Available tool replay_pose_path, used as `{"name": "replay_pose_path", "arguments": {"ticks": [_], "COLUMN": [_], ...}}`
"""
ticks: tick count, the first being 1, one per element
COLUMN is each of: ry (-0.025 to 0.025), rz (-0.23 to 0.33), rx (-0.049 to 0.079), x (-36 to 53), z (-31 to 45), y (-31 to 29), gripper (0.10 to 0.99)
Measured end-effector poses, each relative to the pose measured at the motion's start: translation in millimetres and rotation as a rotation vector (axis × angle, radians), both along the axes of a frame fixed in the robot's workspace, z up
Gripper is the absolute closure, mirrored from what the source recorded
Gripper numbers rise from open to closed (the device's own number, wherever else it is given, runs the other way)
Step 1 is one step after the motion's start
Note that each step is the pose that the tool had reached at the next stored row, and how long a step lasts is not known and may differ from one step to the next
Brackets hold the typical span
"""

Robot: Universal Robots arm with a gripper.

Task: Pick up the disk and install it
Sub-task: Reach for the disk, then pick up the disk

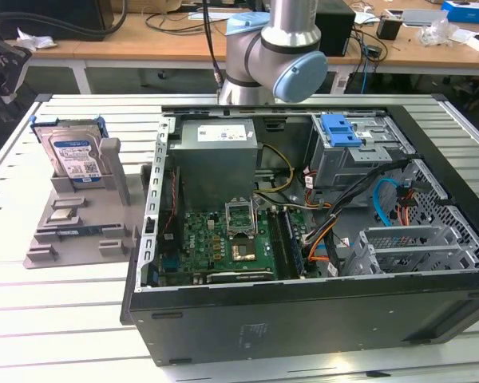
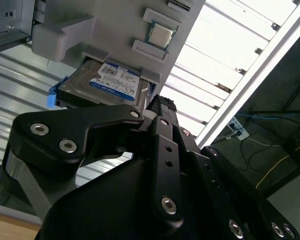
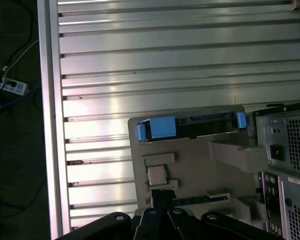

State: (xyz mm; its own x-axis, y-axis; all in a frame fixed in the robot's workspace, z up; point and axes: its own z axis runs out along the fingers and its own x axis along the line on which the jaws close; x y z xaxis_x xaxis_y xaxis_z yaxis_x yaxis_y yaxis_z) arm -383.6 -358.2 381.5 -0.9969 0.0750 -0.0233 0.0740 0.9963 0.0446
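You're in a robotics or electronics lab: an opened computer tower (image 1: 303, 323) lies on a slatted aluminium table (image 1: 64, 319), cable-strewn wooden workbenches (image 1: 128, 38) stand behind it, a power strip (image 3: 10, 86) on the floor.

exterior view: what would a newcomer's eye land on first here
The open black computer case sits in the middle, its green motherboard bared. At the exterior view's left the disk stands upright in a grey stand, its blue carrier bright. The robot arm rises behind the case.
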Motion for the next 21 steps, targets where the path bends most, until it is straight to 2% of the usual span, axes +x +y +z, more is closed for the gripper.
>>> {"name": "replay_pose_path", "arguments": {"ticks": [14,15,17,19,21], "ry": [0.0000,0.0000,0.0000,0.0000,0.0000], "rz": [0.001,0.021,0.130,0.175,0.254], "rx": [0.000,0.000,0.000,0.000,0.000], "x": [0.0,-0.1,-0.1,0.0,0.0], "z": [-0.2,-0.2,-0.2,-0.2,-0.2], "y": [0.2,0.3,0.3,0.3,0.3], "gripper": [0.980,0.980,0.980,0.980,0.980]}}
